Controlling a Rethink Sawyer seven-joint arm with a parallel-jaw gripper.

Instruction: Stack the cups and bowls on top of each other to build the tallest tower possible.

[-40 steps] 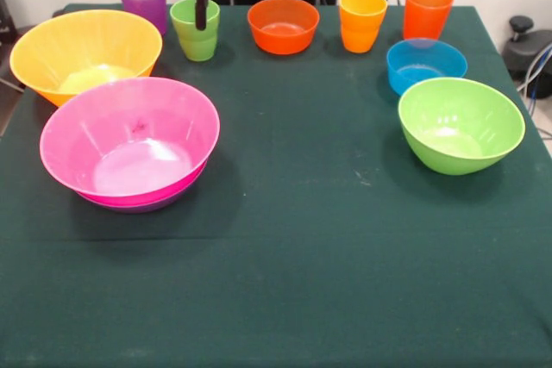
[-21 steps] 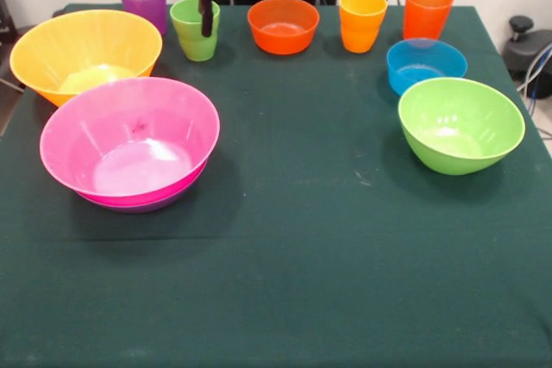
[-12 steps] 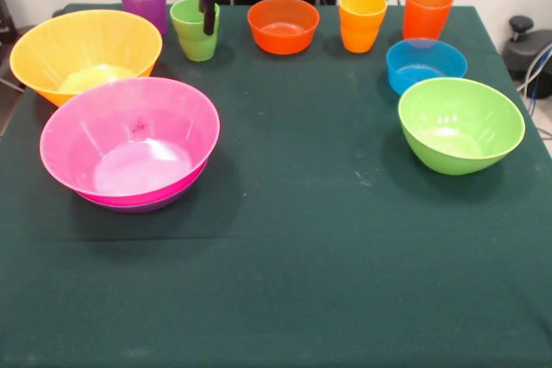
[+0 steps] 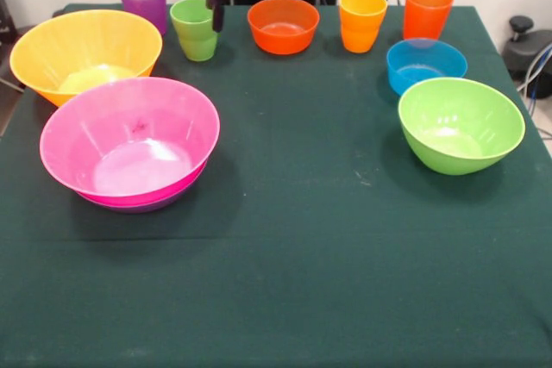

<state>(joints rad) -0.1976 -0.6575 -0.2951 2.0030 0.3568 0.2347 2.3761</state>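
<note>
1. Fingers of the red-capped gripper (image 4: 216,16): spread or closed, I cannot tell.
2. Nearest, the large glossy pink plastic bowl (image 4: 129,140) sits nested in a purple plastic bowl (image 4: 129,205), probably the tower's base.
3. Farther back, the small light green plastic cup (image 4: 195,29) stands upright with the gripper just beside its rim; a grip should centre on the wall to avoid tipping it.

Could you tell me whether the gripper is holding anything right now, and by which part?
It cannot be told: the gripper hangs beside the light green cup, its hold unclear.
</note>
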